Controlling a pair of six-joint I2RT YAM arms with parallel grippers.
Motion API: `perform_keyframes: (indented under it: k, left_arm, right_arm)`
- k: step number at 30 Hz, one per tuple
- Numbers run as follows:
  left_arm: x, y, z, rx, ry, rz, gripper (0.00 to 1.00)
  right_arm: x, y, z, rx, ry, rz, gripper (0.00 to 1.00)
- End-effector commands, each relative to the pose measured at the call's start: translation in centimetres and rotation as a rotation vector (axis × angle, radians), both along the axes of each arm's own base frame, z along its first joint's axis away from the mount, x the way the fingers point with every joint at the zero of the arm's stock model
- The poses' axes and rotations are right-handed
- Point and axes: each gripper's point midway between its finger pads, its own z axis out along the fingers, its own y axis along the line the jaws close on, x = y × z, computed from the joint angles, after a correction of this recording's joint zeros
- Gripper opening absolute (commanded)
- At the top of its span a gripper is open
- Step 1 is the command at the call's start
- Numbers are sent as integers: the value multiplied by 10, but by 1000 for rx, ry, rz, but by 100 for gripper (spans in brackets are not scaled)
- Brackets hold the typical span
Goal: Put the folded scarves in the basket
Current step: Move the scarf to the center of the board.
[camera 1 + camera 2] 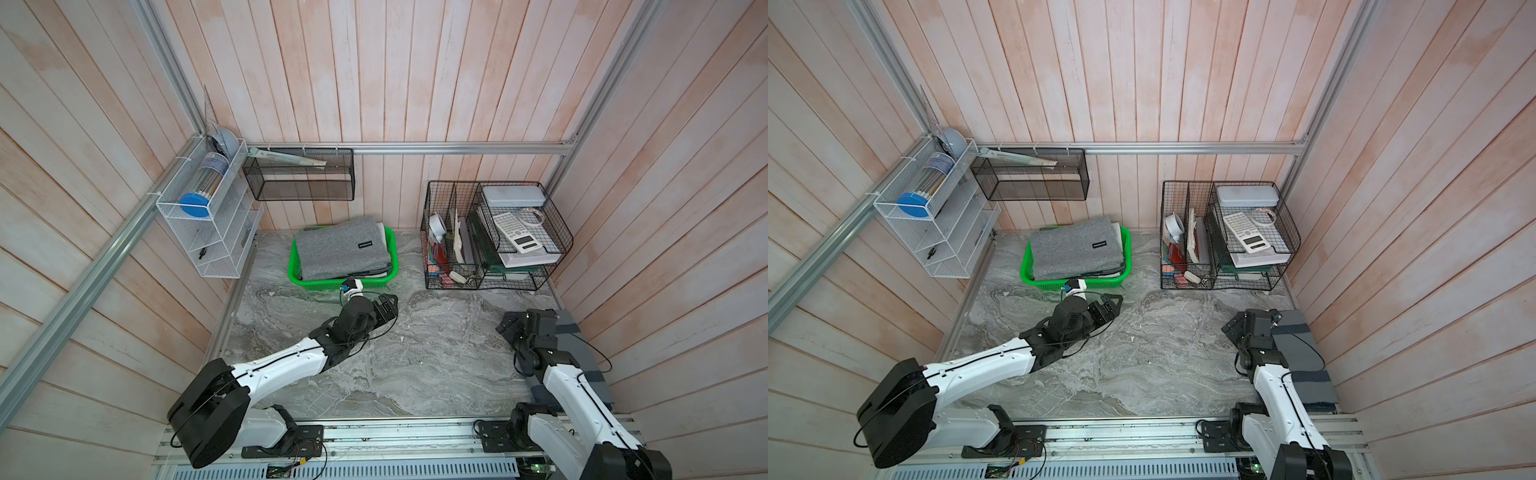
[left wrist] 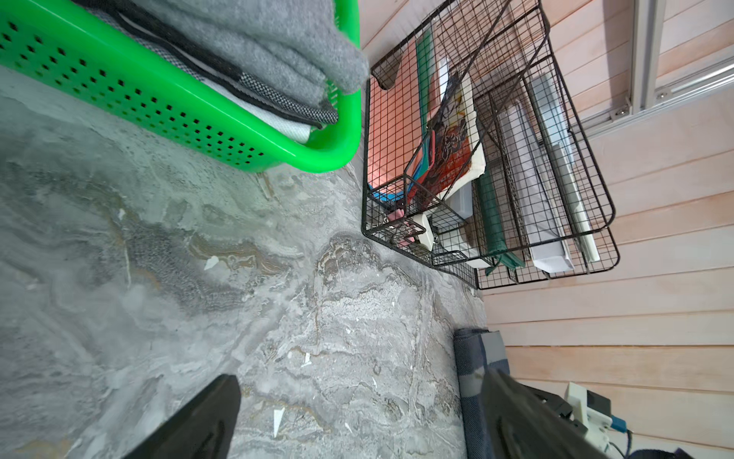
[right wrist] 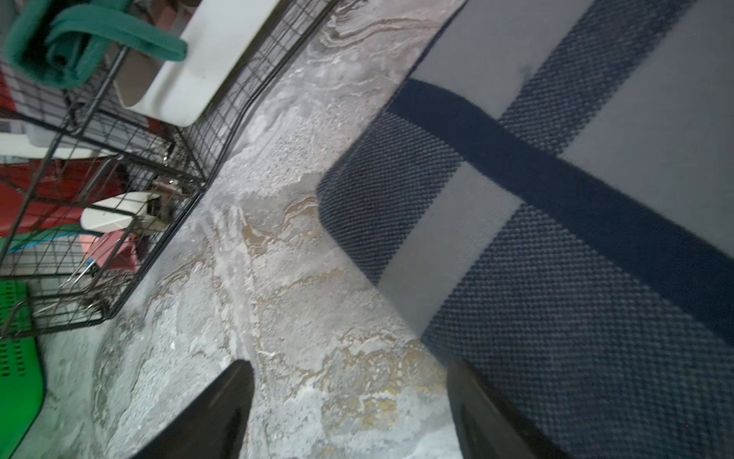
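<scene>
The bright green basket [image 1: 328, 284] [image 1: 1059, 284] [image 2: 159, 99] stands at the back left of the marble table. A grey folded scarf [image 1: 340, 249] [image 1: 1075, 249] [image 2: 278, 43] lies on top of other folded cloth inside it. A second folded scarf, blue and grey plaid [image 1: 1298, 332] [image 3: 556, 198] [image 2: 472, 357], lies flat on the table by the right wall. My right gripper [image 1: 505, 324] [image 3: 349, 363] hovers open at its left edge, with one finger over the cloth and bare table between the fingers. My left gripper [image 1: 388, 303] [image 2: 359, 377] is open and empty just in front of the basket.
A black wire organiser [image 1: 494, 232] [image 2: 496, 159] full of stationery stands right of the basket. On the walls hang a white wire shelf [image 1: 208, 224] and a black mesh shelf [image 1: 299, 174]. Wooden walls close in the table on three sides.
</scene>
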Motion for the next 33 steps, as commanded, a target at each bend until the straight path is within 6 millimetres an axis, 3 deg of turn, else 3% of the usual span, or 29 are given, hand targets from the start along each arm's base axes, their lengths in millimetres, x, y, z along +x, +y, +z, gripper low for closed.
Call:
perform_keyframes:
  k: [1, 10, 15, 23, 33]
  left_arm:
    - [-3, 17, -8, 29, 1, 43, 100]
    - [-12, 38, -23, 53, 14, 71, 100]
    - [-14, 48, -28, 58, 17, 92, 100]
    - [-7, 51, -28, 58, 21, 98, 100]
    - [-6, 45, -32, 45, 37, 75, 100]
  right_arm:
    - [-11, -15, -17, 19, 40, -82, 83]
    - [-25, -53, -32, 12, 104, -223, 82]
    - [-26, -56, -33, 56, 105, -266, 81]
    - [1, -27, 5, 125, -30, -52, 75]
    - [-21, -73, 38, -95, -100, -274, 80]
